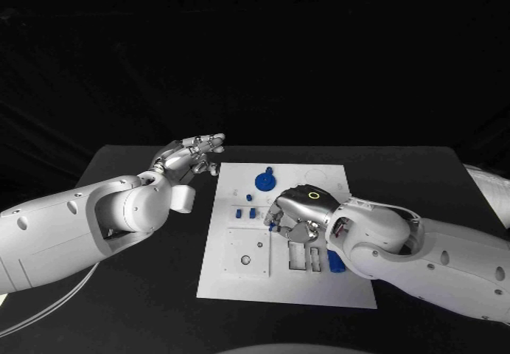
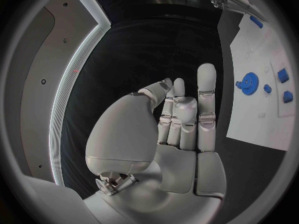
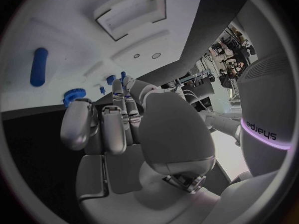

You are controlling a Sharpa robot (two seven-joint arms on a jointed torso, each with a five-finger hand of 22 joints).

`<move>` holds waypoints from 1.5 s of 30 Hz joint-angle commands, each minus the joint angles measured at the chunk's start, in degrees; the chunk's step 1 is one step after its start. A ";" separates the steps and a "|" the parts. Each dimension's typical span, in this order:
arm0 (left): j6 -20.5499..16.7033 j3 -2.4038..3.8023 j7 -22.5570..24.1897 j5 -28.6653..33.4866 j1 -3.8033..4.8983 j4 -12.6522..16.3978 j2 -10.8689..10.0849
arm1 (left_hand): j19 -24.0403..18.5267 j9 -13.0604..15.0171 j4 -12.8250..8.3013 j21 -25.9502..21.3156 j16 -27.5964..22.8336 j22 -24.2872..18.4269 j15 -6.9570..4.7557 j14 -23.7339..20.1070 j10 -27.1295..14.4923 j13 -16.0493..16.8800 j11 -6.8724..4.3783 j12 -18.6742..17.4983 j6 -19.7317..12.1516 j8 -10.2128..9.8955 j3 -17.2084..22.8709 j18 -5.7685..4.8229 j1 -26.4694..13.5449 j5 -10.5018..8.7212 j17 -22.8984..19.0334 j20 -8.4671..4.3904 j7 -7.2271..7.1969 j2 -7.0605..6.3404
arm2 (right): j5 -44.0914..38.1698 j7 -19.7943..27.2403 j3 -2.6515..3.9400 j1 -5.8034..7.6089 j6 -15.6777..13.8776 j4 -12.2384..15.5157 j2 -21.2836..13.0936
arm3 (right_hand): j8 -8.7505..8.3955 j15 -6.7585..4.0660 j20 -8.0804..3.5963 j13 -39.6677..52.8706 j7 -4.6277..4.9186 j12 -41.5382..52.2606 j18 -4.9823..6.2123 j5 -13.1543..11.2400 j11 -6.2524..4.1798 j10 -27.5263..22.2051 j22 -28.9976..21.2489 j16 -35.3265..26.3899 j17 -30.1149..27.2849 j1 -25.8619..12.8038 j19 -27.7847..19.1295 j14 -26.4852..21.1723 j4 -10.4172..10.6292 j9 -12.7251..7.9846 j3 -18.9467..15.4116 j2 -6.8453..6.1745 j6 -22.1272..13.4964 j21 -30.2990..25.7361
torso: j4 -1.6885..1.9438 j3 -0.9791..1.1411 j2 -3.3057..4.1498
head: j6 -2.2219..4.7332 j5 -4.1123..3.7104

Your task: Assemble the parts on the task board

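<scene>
While left silver hand hovers spread, empty, off far-left corner of white rectangular task board, right silver hand hangs over board centre, fingers curled, grip unclear; blue gear-shaped part near far edge; black table margins flank board.

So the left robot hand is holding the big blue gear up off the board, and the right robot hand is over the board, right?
Not quite. The left robot hand holds nothing; its fingers are spread over the black table beside the board, as the left wrist view shows. The blue gear lies on the task board in the head view. The right robot hand is over the board, as you said.
</scene>
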 commanded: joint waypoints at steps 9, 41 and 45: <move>1.30 0.02 0.02 -0.03 0.01 0.21 0.31 | -0.43 -0.08 -0.18 -0.41 -0.32 -0.10 0.03 -0.35 -0.40 0.06 -0.16 0.39 -0.30 0.34 0.00 1.08 -0.31 0.23 -0.06 -0.01 0.01 -0.05 | -0.50 2.52 -0.37 -2.38 1.75 -2.52 3.01 | -0.04 -0.17 -0.09 -0.12 0.24 -0.46 0.47 0.25 -0.01 0.06 -0.09 0.33 0.01 0.26 0.42 3.10 -0.25 0.06 0.44 0.08 0.02 0.17 | -0.01 0.12 0.01 | -1.20 1.61; 2.03 0.02 -0.62 -0.37 0.02 0.17 0.27 | -0.59 -0.09 -0.17 -0.90 -0.45 -0.47 0.13 -0.54 -0.84 0.13 -0.05 0.70 -0.63 0.37 -0.08 1.14 -0.46 0.24 -0.45 0.07 0.13 -0.13 | -4.77 0.08 -0.56 -2.66 5.94 -3.63 4.89 | -0.14 -0.03 -0.01 -0.25 0.38 -0.59 0.51 0.22 0.17 -0.14 -0.37 0.19 -0.24 -0.29 0.30 3.04 -0.39 0.11 0.26 -0.35 -0.07 0.00 | -0.06 0.03 -0.01 | -2.09 2.11; 2.10 0.02 -0.69 -0.42 0.02 0.21 0.24 | -0.63 -0.10 -0.16 -0.99 -0.47 -0.54 0.16 -0.58 -0.94 0.14 -0.02 0.76 -0.70 0.38 -0.09 1.15 -0.49 0.24 -0.52 0.09 0.16 -0.13 | -5.50 -0.33 -0.62 -2.66 6.53 -3.63 5.01 | -0.21 0.04 0.07 -0.32 0.39 -0.67 0.54 0.22 0.24 -0.38 -0.58 0.05 -0.47 -0.72 0.19 2.98 -0.39 0.12 0.00 -0.67 -0.15 -0.13 | -0.07 0.02 0.00 | -2.13 2.10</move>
